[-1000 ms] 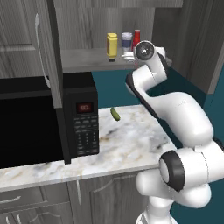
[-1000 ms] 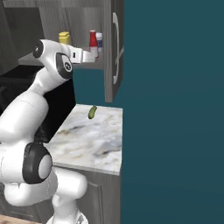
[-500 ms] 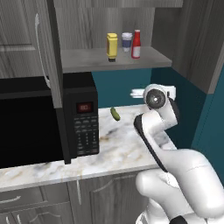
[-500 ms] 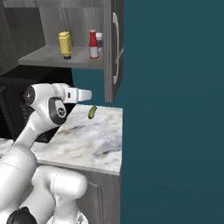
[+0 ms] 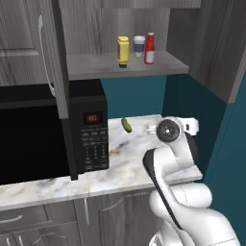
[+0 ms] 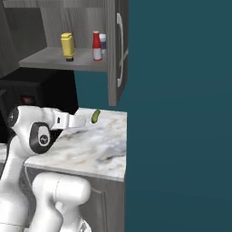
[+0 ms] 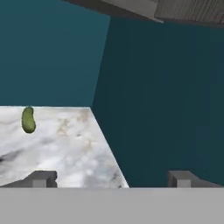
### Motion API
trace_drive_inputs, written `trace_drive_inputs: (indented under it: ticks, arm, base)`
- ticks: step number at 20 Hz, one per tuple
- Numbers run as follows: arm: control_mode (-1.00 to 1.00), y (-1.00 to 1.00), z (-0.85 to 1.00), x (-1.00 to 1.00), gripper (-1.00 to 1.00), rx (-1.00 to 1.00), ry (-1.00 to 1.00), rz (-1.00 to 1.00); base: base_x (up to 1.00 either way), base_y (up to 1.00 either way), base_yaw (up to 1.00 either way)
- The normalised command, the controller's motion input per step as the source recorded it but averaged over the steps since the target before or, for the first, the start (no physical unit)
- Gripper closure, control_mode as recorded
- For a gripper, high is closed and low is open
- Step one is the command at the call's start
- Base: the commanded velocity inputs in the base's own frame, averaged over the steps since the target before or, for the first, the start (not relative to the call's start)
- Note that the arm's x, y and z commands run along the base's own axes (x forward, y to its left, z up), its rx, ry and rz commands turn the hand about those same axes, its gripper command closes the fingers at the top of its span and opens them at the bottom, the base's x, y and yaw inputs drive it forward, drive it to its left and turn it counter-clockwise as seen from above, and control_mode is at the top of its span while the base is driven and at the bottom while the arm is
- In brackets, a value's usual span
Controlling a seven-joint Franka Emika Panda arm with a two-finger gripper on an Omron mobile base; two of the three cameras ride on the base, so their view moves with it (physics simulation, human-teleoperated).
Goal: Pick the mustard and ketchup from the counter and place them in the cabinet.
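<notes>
Mustard (image 5: 123, 50) and ketchup (image 5: 150, 48) stand upright on the cabinet (image 5: 125, 65) shelf, a paper cup (image 5: 139, 45) between them and set slightly behind. Tool (image 7: 111, 178) hangs well below the shelf, low over the counter (image 5: 120, 161), fingers spread wide with nothing between them. Green pickle (image 7: 28, 119) lies on the counter near the back wall, ahead of the tool. Black microwave (image 5: 48, 134) sits at counter's left.

Hand (image 7: 111, 178) wide open, empty

Even, flat rendered light with no glare. Soft shadows sit beneath the cabinet (image 5: 125, 72) and beside the microwave (image 5: 48, 134). The hand view looks slightly blurred.
</notes>
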Motion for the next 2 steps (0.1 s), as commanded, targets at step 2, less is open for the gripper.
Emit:
trace_drive_inputs:
  ticks: [2]
  arm:
    - [-1.0, -0.35, -0.99, -1.0, -1.0, -0.03, -0.06, 0.0]
  base:
    - [0.0, 0.0, 0.0]
